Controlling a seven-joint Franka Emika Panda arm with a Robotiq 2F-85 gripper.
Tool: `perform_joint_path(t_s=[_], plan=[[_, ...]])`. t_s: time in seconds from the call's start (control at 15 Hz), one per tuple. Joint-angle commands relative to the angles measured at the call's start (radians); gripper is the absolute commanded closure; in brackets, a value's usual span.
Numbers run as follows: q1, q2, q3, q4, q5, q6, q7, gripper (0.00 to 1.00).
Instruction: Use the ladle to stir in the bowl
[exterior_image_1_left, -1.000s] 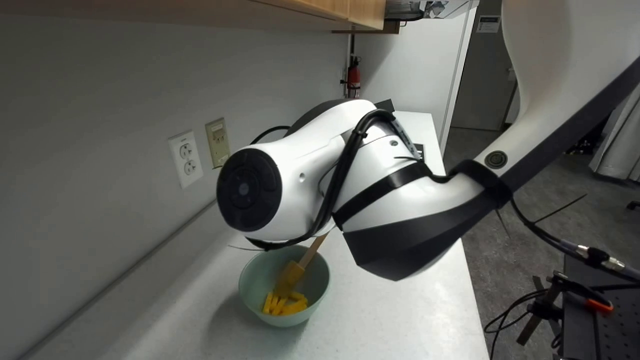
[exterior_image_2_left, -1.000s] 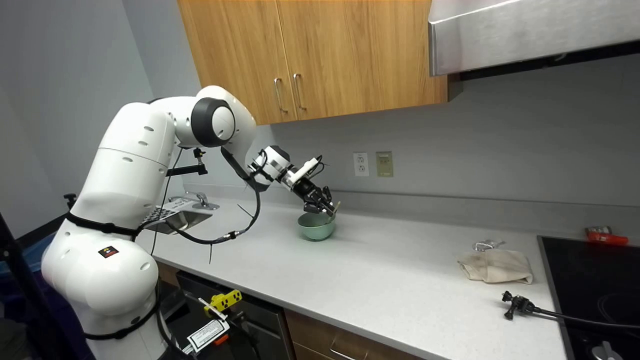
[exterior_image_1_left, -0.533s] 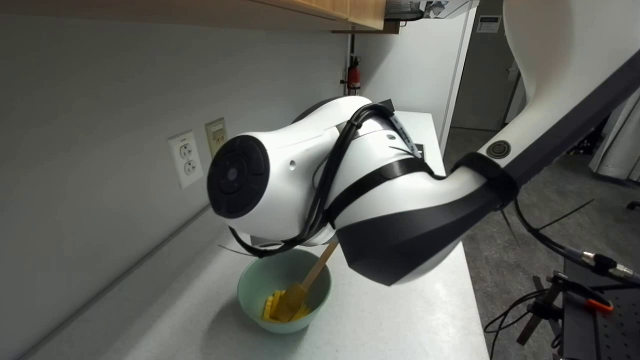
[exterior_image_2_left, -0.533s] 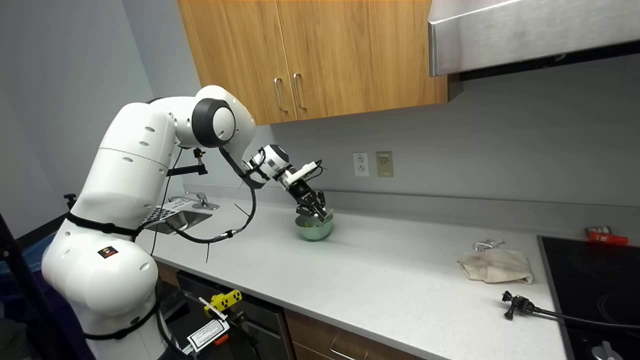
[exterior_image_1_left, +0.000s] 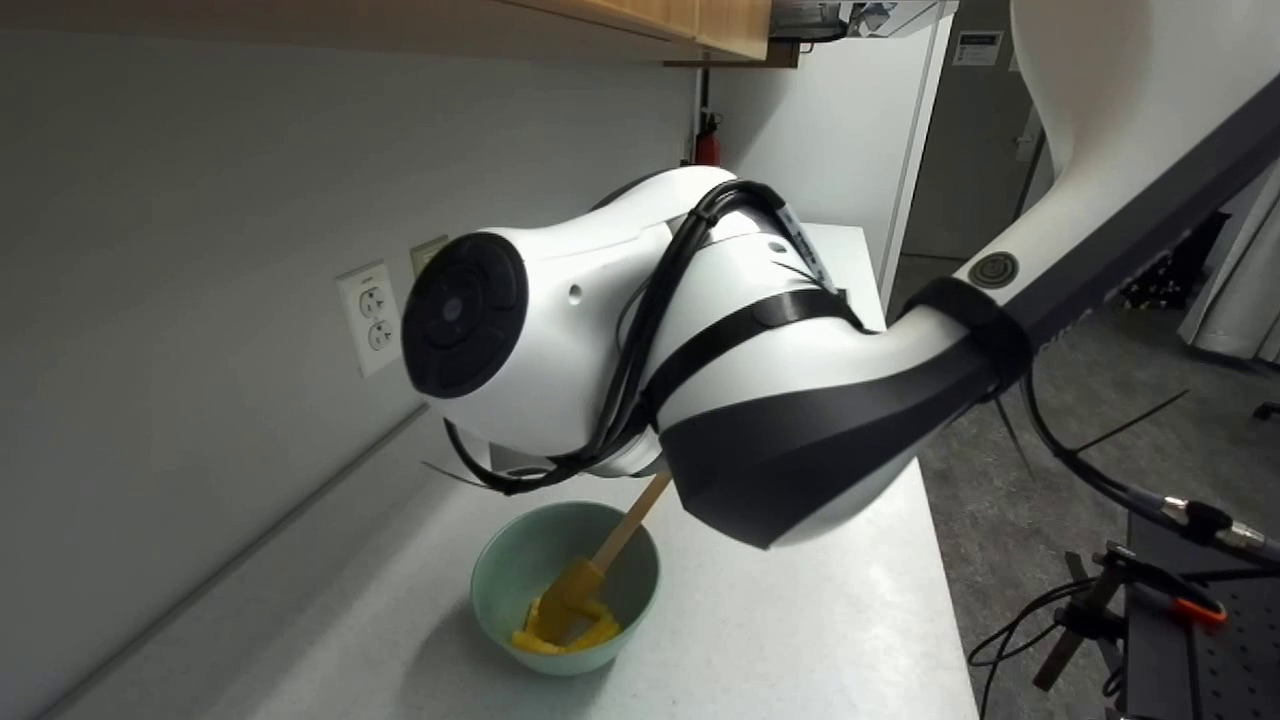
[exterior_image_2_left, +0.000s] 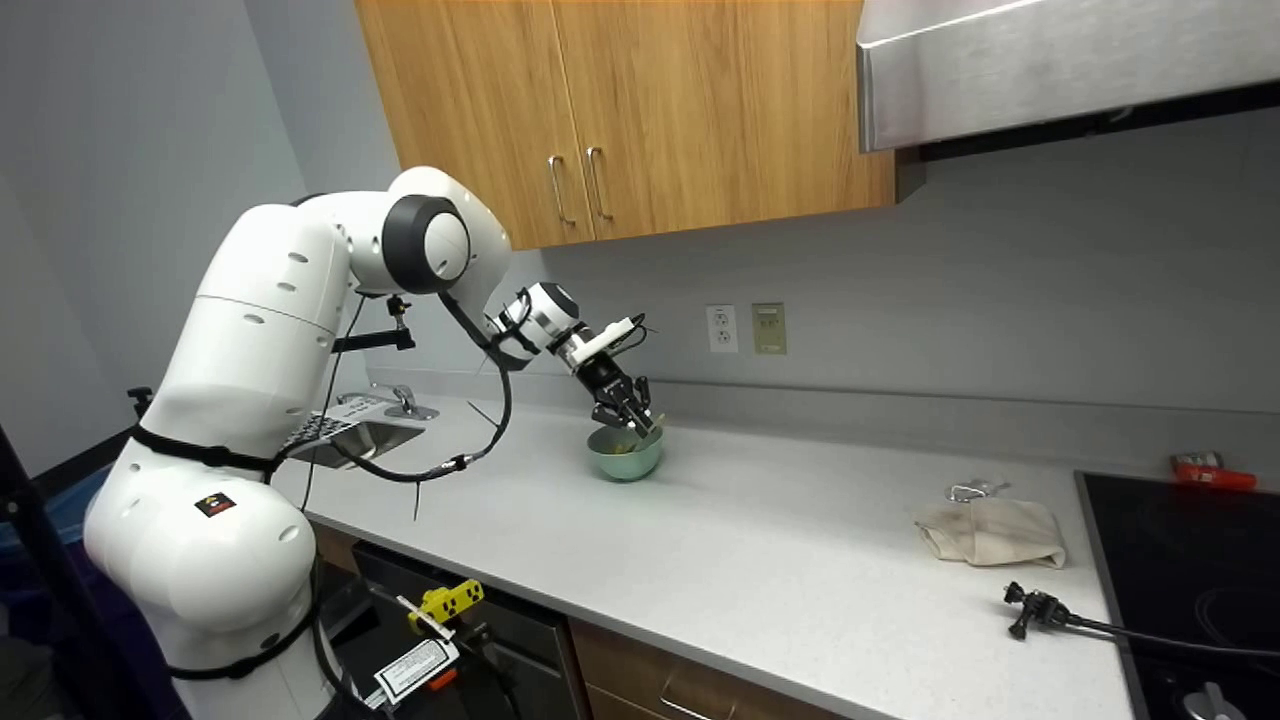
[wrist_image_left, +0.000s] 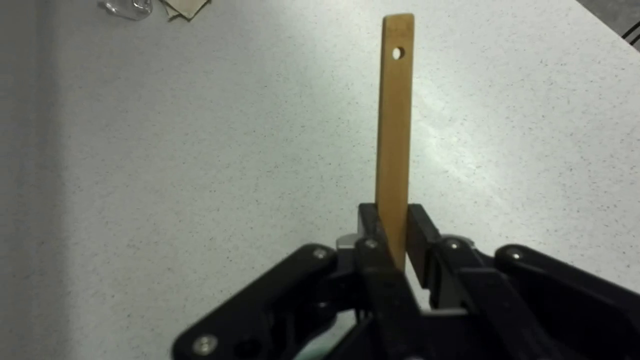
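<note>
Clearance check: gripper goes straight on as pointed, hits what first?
Held ladle aside, probably the counter, seen past the fingertips in the wrist view. In an exterior view the bowl lies near that line; depth unclear, it may come first.

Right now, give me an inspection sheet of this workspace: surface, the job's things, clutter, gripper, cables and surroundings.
Surface: pale, speckled counter; the bowl stands upright on it.
Job's things: ladle tilted, its head in the bowl among yellow pieces.
Clutter: folded cloth with a clear, shiny thing beside it; red object by the back edge of the stove.
Gripper: closed on the ladle's handle.
Cables: black, strapped along the arm; one hangs in a slack loop.
Surroundings: wooden cabinet above, wall sockets behind, sink and stove along the counter.
</note>
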Motion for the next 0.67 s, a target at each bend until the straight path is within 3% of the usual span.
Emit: perform_joint_path(t_s=[0.0, 0.6], plan=[[-0.002, -0.009, -0.005, 0.014, -0.019, 0.003, -0.012, 0.96], [0.016, 0.007, -0.043, 0.028, -0.198, -0.044, -0.003, 0.96]])
